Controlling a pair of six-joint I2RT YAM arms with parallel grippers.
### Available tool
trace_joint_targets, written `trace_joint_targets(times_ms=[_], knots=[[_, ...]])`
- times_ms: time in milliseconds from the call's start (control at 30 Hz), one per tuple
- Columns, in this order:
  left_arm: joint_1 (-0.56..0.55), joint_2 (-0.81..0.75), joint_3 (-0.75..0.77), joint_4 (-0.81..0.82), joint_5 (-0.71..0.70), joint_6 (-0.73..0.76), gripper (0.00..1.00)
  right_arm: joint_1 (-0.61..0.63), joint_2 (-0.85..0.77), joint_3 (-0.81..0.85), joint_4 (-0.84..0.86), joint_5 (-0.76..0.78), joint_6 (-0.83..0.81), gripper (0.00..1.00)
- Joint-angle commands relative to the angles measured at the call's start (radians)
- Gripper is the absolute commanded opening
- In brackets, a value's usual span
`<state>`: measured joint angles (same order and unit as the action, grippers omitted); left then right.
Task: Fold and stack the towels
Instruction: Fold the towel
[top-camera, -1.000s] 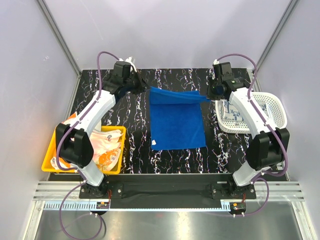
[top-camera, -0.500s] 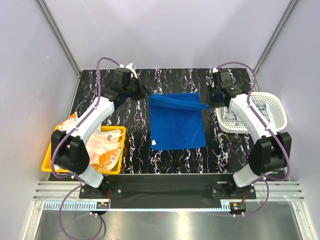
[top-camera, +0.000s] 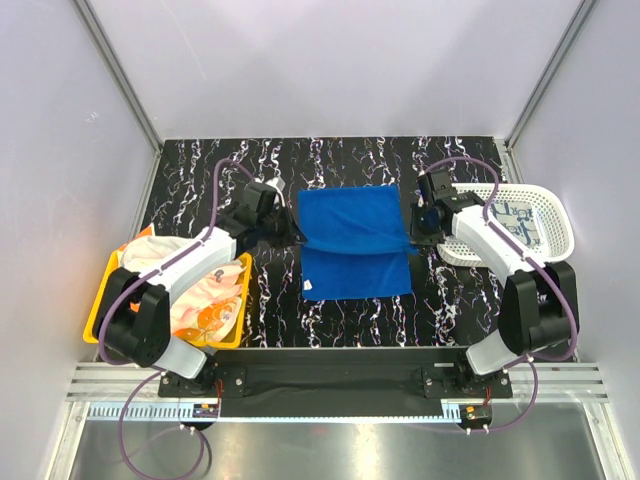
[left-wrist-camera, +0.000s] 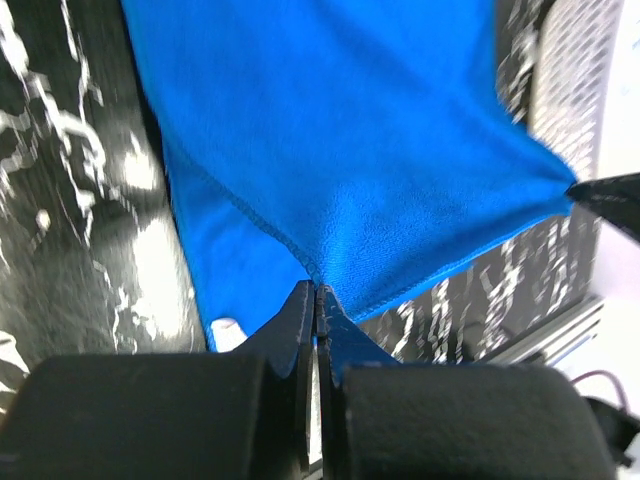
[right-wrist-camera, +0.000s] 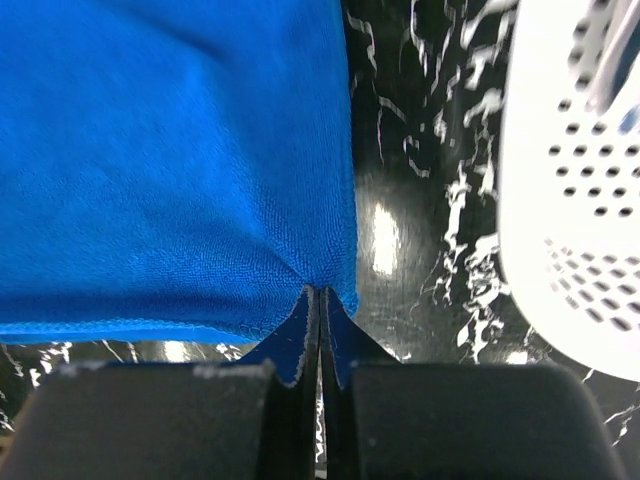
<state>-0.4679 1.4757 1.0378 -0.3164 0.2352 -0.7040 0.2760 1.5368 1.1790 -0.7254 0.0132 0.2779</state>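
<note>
**While pinched at both corners, raised for a first fold**

Held over the middle of the table: the royal blue towel (top-camera: 354, 240), gripped at its left corner by the left gripper (top-camera: 290, 237) and at its right corner by the right gripper (top-camera: 412, 228). Confirmed in both wrist views: jaws pressed fully together, with only the hem of the blue cloth between them. Kept stretched from one pincer to the other, with a shallow sag in the middle. Probably meant as the first fold, far half over near half. Lifted edge above the middle of the cloth, near part flat on the surface, near edge not yet covered. Needs equal travel of both pincers toward the near side, otherwise a skewed fold.

Left for later, at the left: an orange-and-white patterned towel (top-camera: 205, 295), crumpled in the yellow bin (top-camera: 97, 322). At the right: a white towel with blue pattern (top-camera: 510, 218), lying in the white perforated basket (top-camera: 563, 232), near the right gripper.

Underneath: a black table (top-camera: 200, 190) with white marble-like veins, glossy, showing bright reflections. Around: plain pale walls (top-camera: 330, 70) on three sides, with grey metal posts (top-camera: 120, 75) at the far corners.
</note>
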Motion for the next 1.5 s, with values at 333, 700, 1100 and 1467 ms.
trace_joint_targets(times_ms=[333,700,1100,1467], knots=[[-0.041,-0.009,-0.136,0.102,-0.011,-0.022,0.00,0.042,0.031,-0.119,0.083,-0.012,0.067,0.00],[-0.057,-0.009,-0.170,0.097,-0.004,-0.025,0.00,0.058,0.052,-0.150,0.087,-0.010,0.078,0.00],[-0.057,-0.098,-0.102,-0.012,-0.036,-0.003,0.00,0.063,-0.055,-0.081,-0.019,0.019,0.080,0.00],[-0.083,-0.109,-0.186,0.033,-0.017,-0.018,0.00,0.086,-0.064,-0.180,0.035,-0.002,0.113,0.00]])
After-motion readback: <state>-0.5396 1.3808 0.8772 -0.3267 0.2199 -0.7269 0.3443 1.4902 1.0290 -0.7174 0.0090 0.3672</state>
